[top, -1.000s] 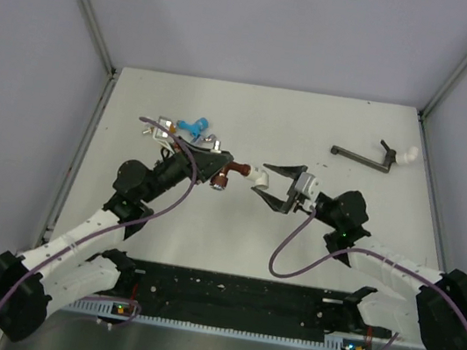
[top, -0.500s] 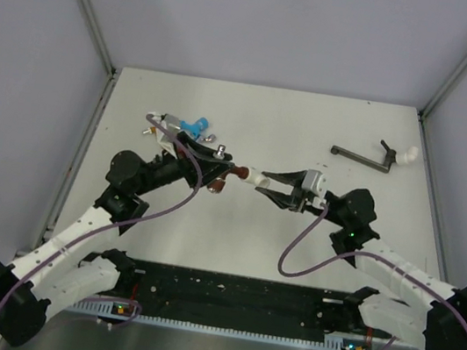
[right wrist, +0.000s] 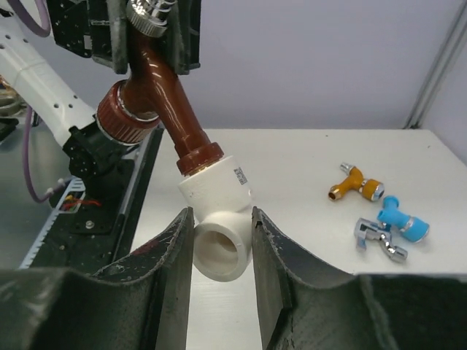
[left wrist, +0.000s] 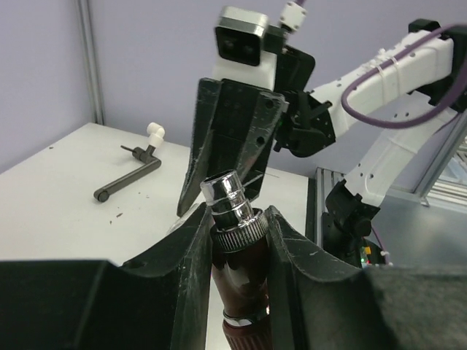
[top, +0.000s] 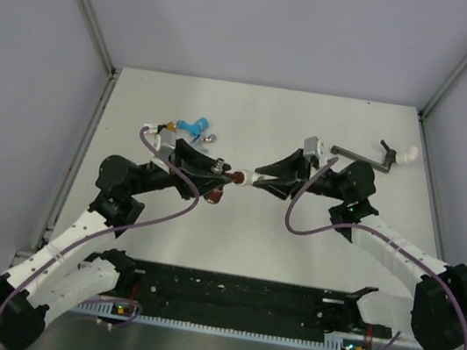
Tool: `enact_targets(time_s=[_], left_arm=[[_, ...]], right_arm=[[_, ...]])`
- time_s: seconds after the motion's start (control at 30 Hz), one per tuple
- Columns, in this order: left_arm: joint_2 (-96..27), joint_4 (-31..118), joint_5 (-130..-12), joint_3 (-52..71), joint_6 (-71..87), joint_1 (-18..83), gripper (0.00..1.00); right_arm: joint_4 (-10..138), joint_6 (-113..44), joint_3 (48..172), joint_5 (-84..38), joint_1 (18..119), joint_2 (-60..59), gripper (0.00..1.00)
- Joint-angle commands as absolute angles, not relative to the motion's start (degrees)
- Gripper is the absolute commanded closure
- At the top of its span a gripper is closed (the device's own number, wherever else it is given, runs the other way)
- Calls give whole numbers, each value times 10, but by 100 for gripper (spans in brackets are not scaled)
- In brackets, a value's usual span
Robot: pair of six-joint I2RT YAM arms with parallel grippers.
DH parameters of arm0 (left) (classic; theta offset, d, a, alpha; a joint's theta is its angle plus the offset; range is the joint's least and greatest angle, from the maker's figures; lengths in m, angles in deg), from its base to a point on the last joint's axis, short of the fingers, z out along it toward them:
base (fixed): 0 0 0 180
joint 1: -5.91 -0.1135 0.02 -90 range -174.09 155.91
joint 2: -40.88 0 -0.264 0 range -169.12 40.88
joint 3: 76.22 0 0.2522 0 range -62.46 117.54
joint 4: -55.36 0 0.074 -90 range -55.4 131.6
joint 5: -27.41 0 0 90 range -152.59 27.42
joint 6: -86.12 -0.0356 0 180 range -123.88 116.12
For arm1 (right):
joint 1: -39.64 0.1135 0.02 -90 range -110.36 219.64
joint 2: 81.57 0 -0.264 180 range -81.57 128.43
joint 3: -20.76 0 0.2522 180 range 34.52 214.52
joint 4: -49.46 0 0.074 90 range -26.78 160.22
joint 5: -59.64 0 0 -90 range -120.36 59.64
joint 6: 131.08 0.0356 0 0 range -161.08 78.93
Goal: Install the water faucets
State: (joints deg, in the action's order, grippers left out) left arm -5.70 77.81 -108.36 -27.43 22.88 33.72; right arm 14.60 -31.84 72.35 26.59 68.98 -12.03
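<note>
My left gripper [top: 224, 177] is shut on the dark red-brown faucet [left wrist: 241, 270], its silvery tip [left wrist: 225, 195] sticking out past the fingers. The faucet's threaded end sits in a white elbow fitting [right wrist: 217, 195], and my right gripper [right wrist: 222, 216] is shut on that fitting. The two grippers meet nose to nose above mid-table, the right gripper [top: 261, 179] just right of the left. The orange faucet [right wrist: 354, 182], light blue faucet [right wrist: 400, 220] and grey faucet [right wrist: 379, 239] lie loose on the table, behind the left gripper in the top view [top: 194, 124].
A dark crank-shaped bar [top: 362, 157] with a second white elbow [top: 408, 155] lies at the far right. The black rail [top: 232, 295] runs along the near edge. Grey walls close in the table on three sides.
The right gripper's jaws have closed on the white elbow, and its wrist has swung toward the far side. The left gripper has shifted slightly with the faucet.
</note>
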Motion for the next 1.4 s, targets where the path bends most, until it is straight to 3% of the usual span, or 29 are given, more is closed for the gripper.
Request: enact_targets(time_s=[0.0,0.23,0.37,0.57,0.83,1.07,1.37], left_arm=[[-15,811,-1219,-263,252,359,100],[-3,725,-1007,-272,222,360,100],[-12,761,-912,-291,284,359,100],[-45,869,-870,-320,388,360,100],[-85,942,-809,-344,495,361,100],[-95,970,-812,-345,523,361,100],[-134,1063,-857,-346,572,362,100]], right_arm=[[201,-291,756,197,649,-90,70],[199,-380,723,199,647,-160,32],[103,-391,660,205,648,-186,15],[-48,-360,603,215,668,-187,14],[111,-577,626,56,791,-201,14],[72,-604,615,-15,810,-158,14],[6,-566,626,26,810,-108,21]])
